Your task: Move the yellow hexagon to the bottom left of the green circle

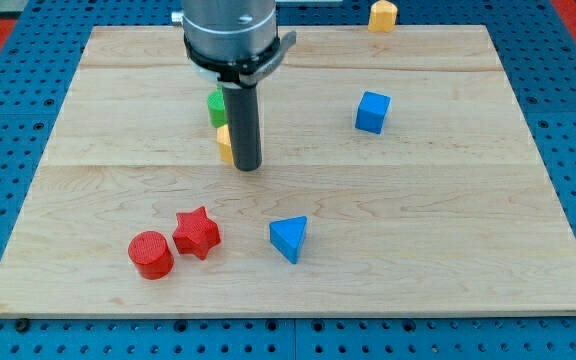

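The green circle sits on the wooden board at the upper middle, partly hidden behind the dark rod. The yellow hexagon lies just below it, touching or almost touching it; only its left edge shows beside the rod. My tip rests on the board right against the hexagon's right side, at its lower right.
A blue cube sits at the upper right. A blue triangle lies at the lower middle. A red star and a red cylinder sit at the lower left. An orange block stands at the board's top edge.
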